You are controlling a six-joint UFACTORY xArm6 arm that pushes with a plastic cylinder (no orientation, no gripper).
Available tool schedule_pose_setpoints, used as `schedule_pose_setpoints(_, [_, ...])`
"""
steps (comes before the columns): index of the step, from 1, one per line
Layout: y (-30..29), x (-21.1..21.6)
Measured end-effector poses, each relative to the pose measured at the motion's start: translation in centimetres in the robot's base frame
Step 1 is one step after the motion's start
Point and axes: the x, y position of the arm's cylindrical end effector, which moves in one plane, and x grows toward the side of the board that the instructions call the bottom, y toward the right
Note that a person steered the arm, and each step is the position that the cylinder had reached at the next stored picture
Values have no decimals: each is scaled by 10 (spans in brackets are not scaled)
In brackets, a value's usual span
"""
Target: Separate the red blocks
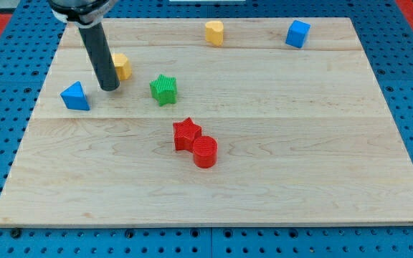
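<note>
Camera view shows my tip (110, 88), which bears no jaws and holds nothing, beside the yellow block (122, 66), well apart from the touching red star (186, 134) and red cylinder (205, 152), paired diagonally toward the view's bottom right.

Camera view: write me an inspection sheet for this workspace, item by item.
Surface: pale wooden board on blue pegboard.
Job's things: red star block and red cylinder block, touching, near centre.
Clutter: green star block, blue triangular block, blue cube block, two yellow blocks.
End effector: my tip between the blue triangular block and the left yellow block, far from the reds.
Cables: nothing seen.
Surroundings: red pegboard corners.
</note>
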Motion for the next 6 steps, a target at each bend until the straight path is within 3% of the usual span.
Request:
schedule_pose_setpoints(1, [33, 81])
schedule_pose_setpoints(2, [93, 93])
schedule_pose_setpoints(3, [91, 136])
schedule_pose_setpoints(4, [148, 136])
schedule_pose_setpoints(6, [268, 83])
